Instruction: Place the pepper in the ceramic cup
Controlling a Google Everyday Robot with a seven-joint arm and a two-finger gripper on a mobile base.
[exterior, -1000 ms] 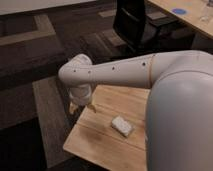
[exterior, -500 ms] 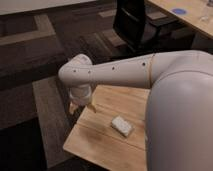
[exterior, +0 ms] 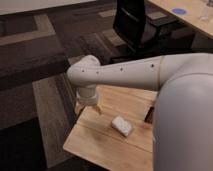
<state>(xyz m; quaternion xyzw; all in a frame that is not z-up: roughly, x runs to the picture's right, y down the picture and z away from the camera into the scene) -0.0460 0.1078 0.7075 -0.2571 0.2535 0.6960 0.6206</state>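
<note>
Carpet: dark, banded in brown and grey strips. Arm: one, a smooth white tubular shell crossing your view from the right. Tables: two, the near one with a pale wood-plank top. Chair: one, black. Gripper: hangs over the table's left edge, its two fingers spread apart. Block: one, whitish and rectangular, lying flat on the planks. You cannot see the pepper or the ceramic cup; the arm hides much of the table.

Soft, even indoor light from above — the white arm glows pale, the carpet lies dim. The gripper hangs over the wooden table's left edge — shadows there are faint.
</note>
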